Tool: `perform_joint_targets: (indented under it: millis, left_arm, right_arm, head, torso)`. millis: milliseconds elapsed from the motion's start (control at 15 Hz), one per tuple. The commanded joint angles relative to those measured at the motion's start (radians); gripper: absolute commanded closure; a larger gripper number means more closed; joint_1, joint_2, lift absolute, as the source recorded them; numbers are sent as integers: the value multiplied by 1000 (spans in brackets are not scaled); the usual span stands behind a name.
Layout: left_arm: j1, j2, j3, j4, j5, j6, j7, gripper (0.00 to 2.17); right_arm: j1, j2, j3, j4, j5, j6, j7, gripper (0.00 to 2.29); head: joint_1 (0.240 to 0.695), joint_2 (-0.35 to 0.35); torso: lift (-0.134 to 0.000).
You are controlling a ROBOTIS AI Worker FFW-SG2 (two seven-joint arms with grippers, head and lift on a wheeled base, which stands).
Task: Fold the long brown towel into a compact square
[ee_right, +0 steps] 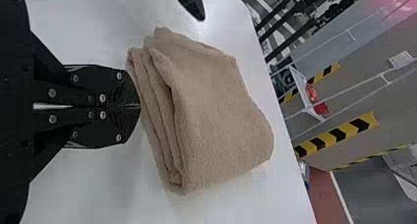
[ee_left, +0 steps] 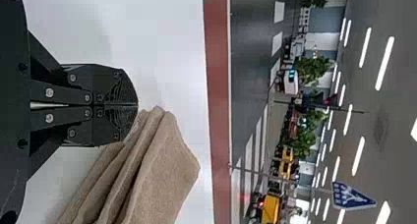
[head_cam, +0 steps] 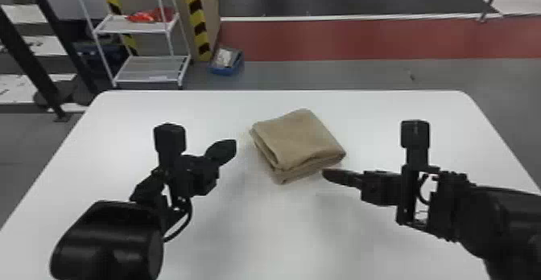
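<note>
Your left gripper (head_cam: 231, 148) is clenched, its two flat fingers pressed together at the tips, and it sits to the left of the brown towel (head_cam: 300, 138), a little apart from it. Your right gripper (head_cam: 329, 173) is clenched the same way, tips meeting, just beside the towel's near right side; you can't tell from here whether it touches the cloth.

The towel itself lies between your two grippers on the white surface (head_cam: 161, 106), folded into a thick, roughly square bundle and turned at an angle. You can see several stacked layers along its near edges, with a gap opening between folds on the near left side, while its top is mostly smooth.

Past the towel, beyond the far edge of the surface, you have a blue bin (head_cam: 227, 71) on the floor a little to the left, then a white rack (head_cam: 151, 68) farther left, with red items (head_cam: 151, 15) on its upper shelf. A red floor strip (head_cam: 362, 40) runs behind the towel.
</note>
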Motion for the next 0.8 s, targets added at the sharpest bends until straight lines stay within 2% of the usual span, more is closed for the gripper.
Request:
perform_joint_targets:
  millis: [0, 267, 467, 667, 733]
  left_arm:
    - [44, 0, 70, -62, 40, -16, 1, 1892]
    - [96, 5, 144, -105, 65, -19, -8, 1892]
    - [76, 17, 115, -95, 63, -16, -9, 1892]
    - [-6, 28, 47, -2, 60, -19, -9, 1892]
    - [-25, 28, 33, 30, 59, -41, -8, 1892]
  right_arm:
    - [-58, 6, 26, 106, 47, -80, -8, 2013]
    - [-209, 21, 79, 350, 93, -215, -22, 2013]
    - [-322, 43, 83, 499, 159, -314, -54, 2013]
    - [-336, 44, 34, 514, 168, -280, -43, 2010]
    - [-288, 40, 14, 451, 154, -246, -29, 2010]
  head:
    - [695, 72]
    - [695, 124]
    - [695, 144]
    - [695, 116]
    - [695, 103]
  torso:
    - [-120]
    - [-120]
    - [-120]
    - [-120]
    - [-120]
